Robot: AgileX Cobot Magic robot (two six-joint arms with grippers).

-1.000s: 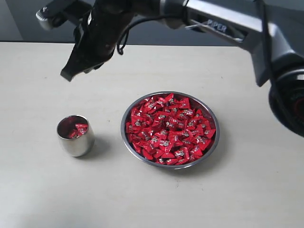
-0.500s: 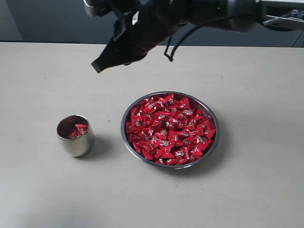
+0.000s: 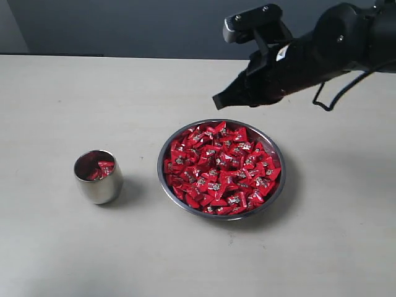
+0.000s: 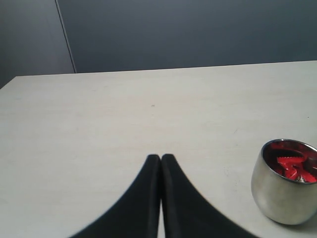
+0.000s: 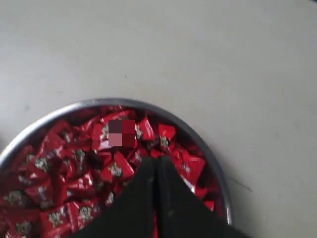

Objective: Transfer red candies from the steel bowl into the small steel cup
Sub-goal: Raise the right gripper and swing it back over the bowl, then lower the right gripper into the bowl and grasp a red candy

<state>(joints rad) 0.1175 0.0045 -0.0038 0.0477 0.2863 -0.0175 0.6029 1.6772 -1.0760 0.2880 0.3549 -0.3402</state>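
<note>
Right claw (image 3: 218, 101) is hovering, jaws pressed together on nothing, over the far rim of the steel bowl (image 3: 223, 216) at mid-frame. The red candies (image 3: 219, 167) are lying just below and ahead of its tip, so I am judging this arm the nearer. Left claw (image 4: 161, 158), also together, is waiting near the small steel cup (image 3: 98, 185) at lower left. Wrapper marks are proving too small to read.

The steel bowl (image 3: 160, 162) is set on the worktop (image 3: 62, 247), with the small steel cup (image 3: 98, 185) placed apart to its left. The red candies (image 3: 219, 168) are heaped in the bowl; a few are held in the cup.
</note>
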